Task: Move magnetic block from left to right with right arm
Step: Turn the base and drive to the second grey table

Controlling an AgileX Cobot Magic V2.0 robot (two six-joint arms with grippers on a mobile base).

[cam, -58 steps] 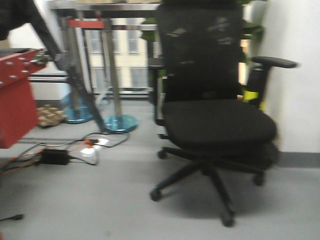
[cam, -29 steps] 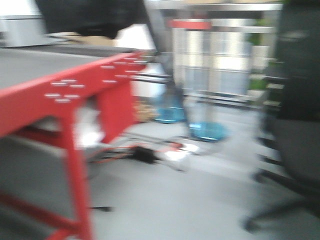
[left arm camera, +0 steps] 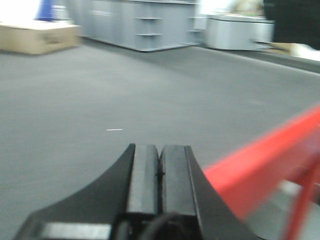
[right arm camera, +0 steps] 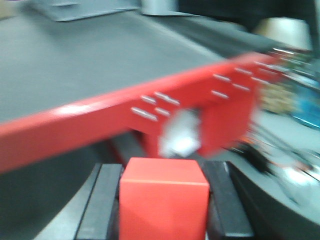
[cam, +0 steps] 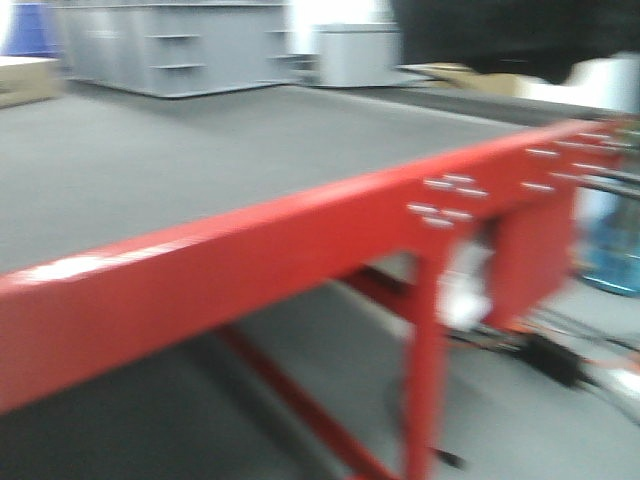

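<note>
Between the right gripper's [right arm camera: 164,212] fingers [right arm camera: 102,205] sits the magnetic block [right arm camera: 164,197], squeezed on two opposite faces so it rides squarely. It hangs short of the surface's [cam: 200,170] red edge rail [right arm camera: 75,125], apparently not over the grey top, though blur makes that uncertain. Over the grey top near that rail, the left gripper [left arm camera: 160,165] presses its fingers together on nothing, idle since the carry belongs to the right arm.

The place reads as a robotics lab or workshop. A red steel-framed desk [cam: 250,260] with exposed bolt heads and a grey mat top is seen. Grey storage units [cam: 170,50] are ranged on top of it, a tan cardboard box [left arm camera: 37,37] is seen near them, and loose cables [cam: 560,350] are strewn across the grey floor [cam: 520,420].
</note>
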